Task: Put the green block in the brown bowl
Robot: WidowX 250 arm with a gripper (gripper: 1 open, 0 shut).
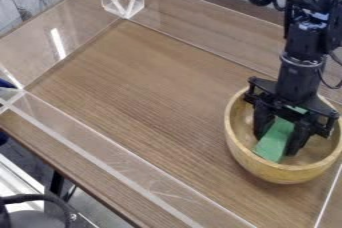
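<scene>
One green block [278, 138]; one brown bowl [245, 145]; one pincer [285, 134]; one table [134, 82].
</scene>
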